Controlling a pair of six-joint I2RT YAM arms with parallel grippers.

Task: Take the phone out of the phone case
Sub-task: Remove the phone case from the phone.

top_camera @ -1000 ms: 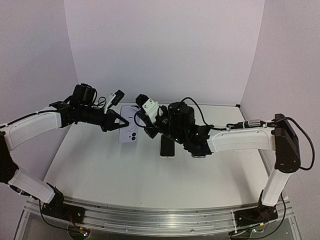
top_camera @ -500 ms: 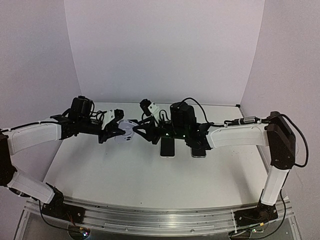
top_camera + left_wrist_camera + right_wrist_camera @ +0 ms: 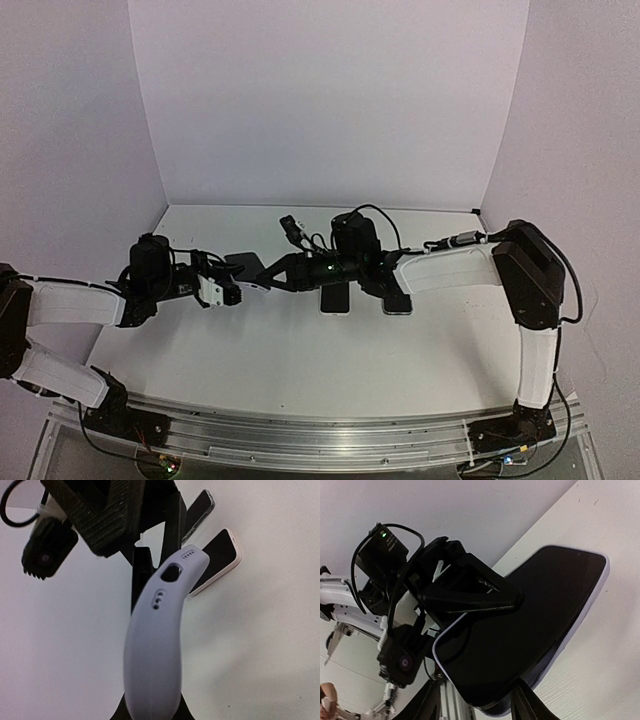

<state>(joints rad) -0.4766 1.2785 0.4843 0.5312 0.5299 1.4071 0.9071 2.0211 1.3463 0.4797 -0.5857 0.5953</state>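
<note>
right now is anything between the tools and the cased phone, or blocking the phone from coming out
Nothing visible. The left tool grips an end of the phone case, with the phone in it; the right tool is still open at the other end. Two other phones lie on the table farther right, clear of the grasp.

This is a robot lab. Plain pale panels (image 3: 330, 100) close a white table (image 3: 300, 355) beyond the fingers (image 3: 270, 275) and on both sides of them. Behind them an aluminium rail (image 3: 320, 442) carries the arm bases (image 3: 512, 425) and bare cables (image 3: 95, 432).
</note>
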